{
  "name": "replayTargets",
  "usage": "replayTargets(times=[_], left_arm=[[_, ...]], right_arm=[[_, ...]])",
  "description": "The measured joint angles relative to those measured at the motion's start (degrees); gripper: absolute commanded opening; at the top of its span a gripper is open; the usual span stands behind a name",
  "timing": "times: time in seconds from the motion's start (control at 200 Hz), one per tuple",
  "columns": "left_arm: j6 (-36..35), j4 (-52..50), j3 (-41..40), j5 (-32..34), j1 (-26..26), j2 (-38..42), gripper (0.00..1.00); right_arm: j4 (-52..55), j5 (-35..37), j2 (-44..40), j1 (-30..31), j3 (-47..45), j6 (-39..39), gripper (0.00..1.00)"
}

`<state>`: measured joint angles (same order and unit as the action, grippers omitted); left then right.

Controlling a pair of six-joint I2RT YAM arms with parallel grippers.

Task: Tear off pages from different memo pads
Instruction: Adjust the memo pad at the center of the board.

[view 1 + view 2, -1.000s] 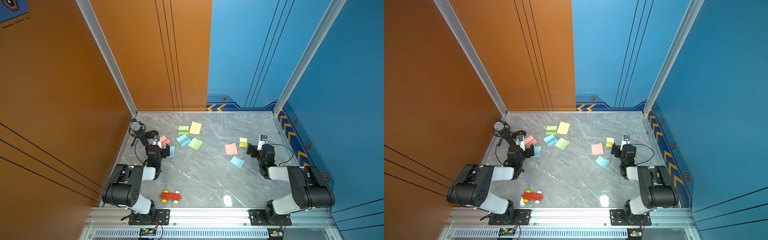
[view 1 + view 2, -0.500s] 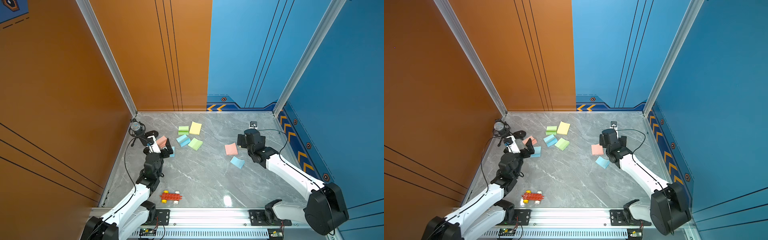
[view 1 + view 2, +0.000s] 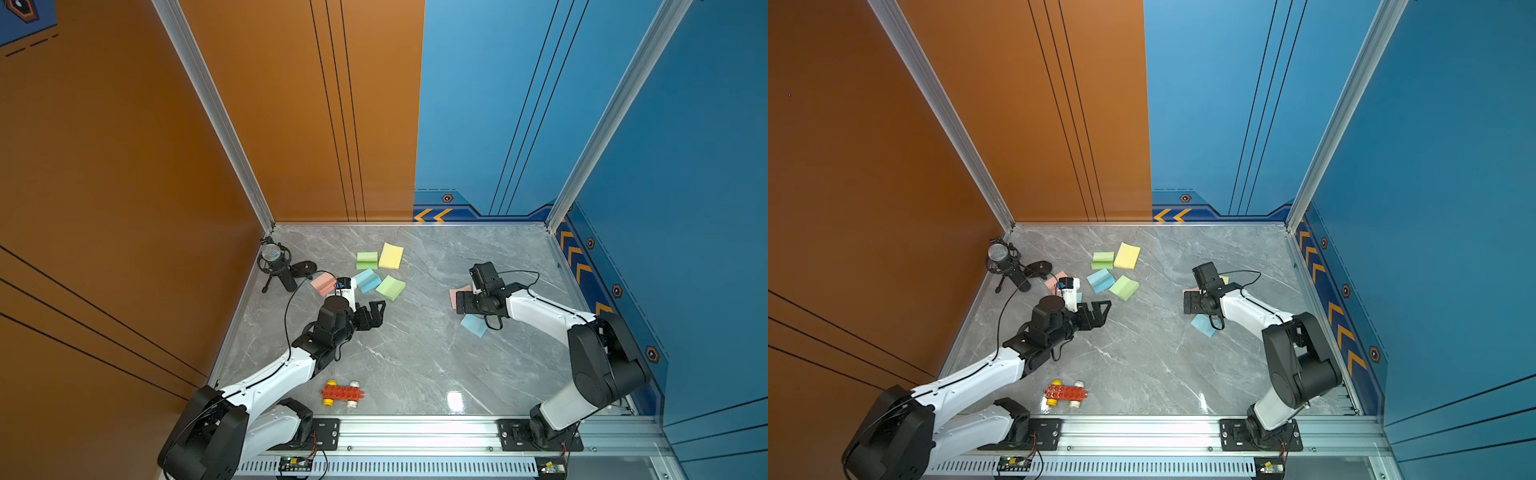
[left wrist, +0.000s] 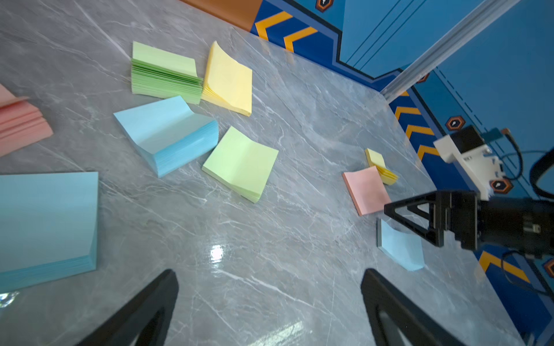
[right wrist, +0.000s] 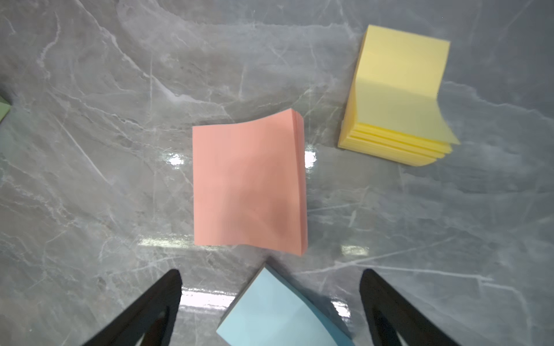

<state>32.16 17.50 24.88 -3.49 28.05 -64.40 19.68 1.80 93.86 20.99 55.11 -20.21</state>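
Note:
Several pastel memo pads lie on the marble floor. At the back left are a green pad, a yellow pad, a blue pad, another green pad and a pink pad. My left gripper hovers open in front of them, holding nothing. My right gripper is open above a pink pad and a small blue pad, with a small yellow pad beside them. Pages show as top sheets and stacked edges on the pads, some curled.
A microphone on a small tripod stands in the back left corner. A red toy brick car sits near the front rail. A larger blue pad lies close beside the left wrist.
Both arms have unfolded from near the front rail and reached out. The left gripper swung right past the pink pad. The right gripper moved left over the pink and blue pads.

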Motion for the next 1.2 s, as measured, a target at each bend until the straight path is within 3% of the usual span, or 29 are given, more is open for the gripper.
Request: replayTargets(times=[0.32,0.681,0.956,1.201], left_arm=[[-3.06,-0.66,0.00,3.48,3.67,-0.11,0.99],[-3.63,-0.66,-1.25,9.81,4.00,6.12,0.99],[-3.21,-1.11,-1.42,10.60,4.02,6.19,0.99],[-3.21,-1.92,-0.87,9.18,4.22,3.04,1.00]], right_arm=[[-0.81,-3.52,11.47,0.20,8.66,0.79,0.92],[4.15,0.70,10.05,16.17,12.70,-3.19,0.91],[8.96,4.00,10.43,8.96,19.61,-0.57,0.91],[9.25,-3.26,20.48,5.33,26.88,2.45,0.91]])
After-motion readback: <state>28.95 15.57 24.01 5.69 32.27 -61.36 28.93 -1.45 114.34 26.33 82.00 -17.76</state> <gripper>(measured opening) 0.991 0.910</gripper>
